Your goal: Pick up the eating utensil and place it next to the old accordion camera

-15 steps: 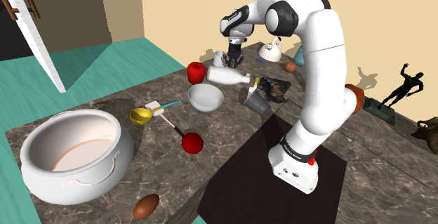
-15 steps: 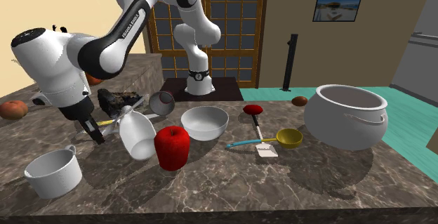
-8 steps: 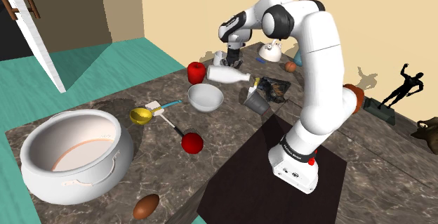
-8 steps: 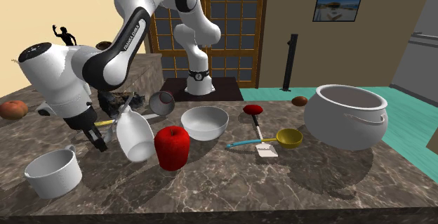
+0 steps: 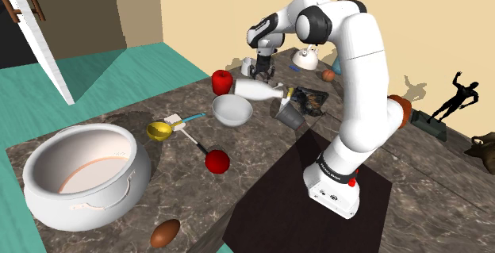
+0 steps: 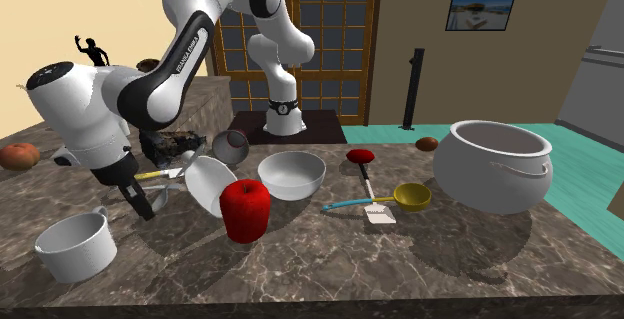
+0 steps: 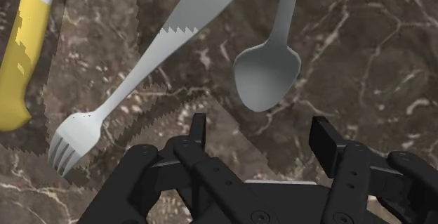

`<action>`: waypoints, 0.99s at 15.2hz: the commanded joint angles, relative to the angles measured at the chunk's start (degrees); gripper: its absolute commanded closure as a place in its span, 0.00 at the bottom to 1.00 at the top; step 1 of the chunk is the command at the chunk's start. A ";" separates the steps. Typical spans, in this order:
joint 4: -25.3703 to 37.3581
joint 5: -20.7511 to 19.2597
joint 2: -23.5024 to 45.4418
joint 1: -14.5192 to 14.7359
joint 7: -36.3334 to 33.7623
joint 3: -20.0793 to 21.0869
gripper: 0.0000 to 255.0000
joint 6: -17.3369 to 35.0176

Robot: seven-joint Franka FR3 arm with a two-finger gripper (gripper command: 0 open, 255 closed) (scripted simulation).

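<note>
Low over the dark stone counter point(image 7: 379, 61), the black hand point(image 7: 261, 121) points down with its two fingers point(image 7: 198, 128) spread apart. It holds nothing.

Straight ahead of the hand, at twelve o'clock, a grey spoon point(image 7: 267, 75) lies flat on the counter. Its round end lines up with the gap between the fingers, but they do not touch it. A grey fork point(image 7: 105, 110) lies at about ten o'clock from the hand. Past the fork there is a yellow handle point(image 7: 24, 54).

Both spoon and fork are for eating, so either could be the one to pick up. The hand seems aimed at the spoon. The fingers are likely kept wide so they can drop down on each side of it.

From the second exterior view, the old camera point(image 6: 170, 145), a dark lumpy thing, sits at one o'clock from the hand. It is near but not touching, so the trip there looks short. A white bottle point(image 6: 212, 182) lying on its side at three o'clock could get bumped.
</note>
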State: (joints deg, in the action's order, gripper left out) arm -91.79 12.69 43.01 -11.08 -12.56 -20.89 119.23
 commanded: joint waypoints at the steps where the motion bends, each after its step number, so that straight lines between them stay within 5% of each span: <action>1: 0.00 0.00 0.00 0.00 0.00 0.00 0.00 0.00; 8: 3.54 -1.11 -2.56 0.23 -0.73 -0.79 0.00 -5.98; 15: 3.54 -1.11 -2.56 0.23 -0.73 -0.79 0.00 -5.98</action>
State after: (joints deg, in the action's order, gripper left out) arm -88.26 11.58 40.45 -10.85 -13.29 -21.68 113.26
